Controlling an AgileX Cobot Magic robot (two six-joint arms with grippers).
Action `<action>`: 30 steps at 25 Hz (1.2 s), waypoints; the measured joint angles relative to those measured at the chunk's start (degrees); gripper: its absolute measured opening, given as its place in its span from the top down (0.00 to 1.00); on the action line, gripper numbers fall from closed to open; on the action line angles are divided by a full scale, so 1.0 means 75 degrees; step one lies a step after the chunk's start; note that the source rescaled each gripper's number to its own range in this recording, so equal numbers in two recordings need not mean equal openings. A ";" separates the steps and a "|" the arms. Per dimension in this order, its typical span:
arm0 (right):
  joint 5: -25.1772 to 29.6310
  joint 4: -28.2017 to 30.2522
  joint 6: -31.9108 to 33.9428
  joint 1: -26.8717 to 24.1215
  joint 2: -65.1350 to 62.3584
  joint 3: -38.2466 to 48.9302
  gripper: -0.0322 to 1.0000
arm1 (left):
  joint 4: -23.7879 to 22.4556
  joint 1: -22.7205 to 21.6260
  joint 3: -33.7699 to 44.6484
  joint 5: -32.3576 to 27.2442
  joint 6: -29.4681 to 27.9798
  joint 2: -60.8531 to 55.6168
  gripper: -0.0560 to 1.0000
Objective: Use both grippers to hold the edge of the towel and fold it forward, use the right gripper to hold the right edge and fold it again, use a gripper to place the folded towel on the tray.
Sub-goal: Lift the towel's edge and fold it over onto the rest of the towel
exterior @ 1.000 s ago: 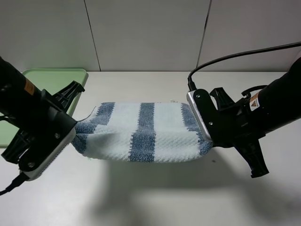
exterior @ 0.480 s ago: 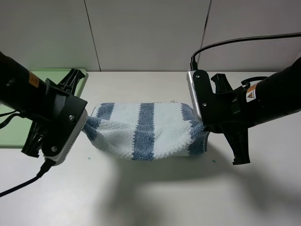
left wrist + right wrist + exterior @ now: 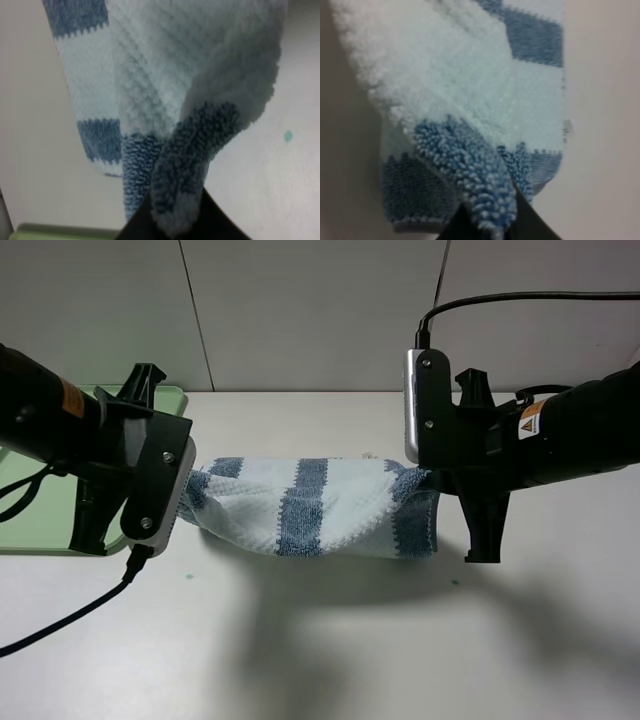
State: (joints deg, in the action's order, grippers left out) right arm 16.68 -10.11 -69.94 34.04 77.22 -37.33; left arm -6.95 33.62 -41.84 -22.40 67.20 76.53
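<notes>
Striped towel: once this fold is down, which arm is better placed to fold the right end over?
Probably right. Its black tool is shut on the white and blue-grey waffle towel's right end; the left tool grips the opposite end, by the light green tray.

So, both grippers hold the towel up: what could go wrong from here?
1. The left gripper and right gripper each pinch only a small bunch of the thick towel, so it might slip free mid-fold.
2. The towel sags between them; the lifted layer may land creased or misaligned.
3. The left gripper appears close to the tray and could nudge it.
</notes>
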 joint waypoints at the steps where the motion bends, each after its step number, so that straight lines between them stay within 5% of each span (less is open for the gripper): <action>1: -0.0084 0.0000 0.0088 0.0000 0.0000 0.0000 0.97 | -0.0132 0.0000 0.0000 0.0000 -0.0175 0.0000 0.95; 11: -0.0444 0.0000 0.0599 -0.0008 0.0034 0.0000 0.97 | -0.0874 -0.0017 0.0000 0.0057 -0.2725 0.0000 0.95; 17: -0.0794 0.0013 0.1612 -0.0517 0.0466 0.0000 0.97 | -0.0875 -0.0678 0.0000 0.0692 -0.3908 0.0000 0.95; 30: -0.2015 0.0016 0.1857 -0.0902 0.1389 0.0000 0.97 | -0.0875 -0.1241 0.0000 0.1861 -0.4251 0.0239 0.95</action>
State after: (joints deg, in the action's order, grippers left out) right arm 1.57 -9.99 -56.01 27.28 87.64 -37.33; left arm -13.51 24.31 -41.84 -8.45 35.32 78.32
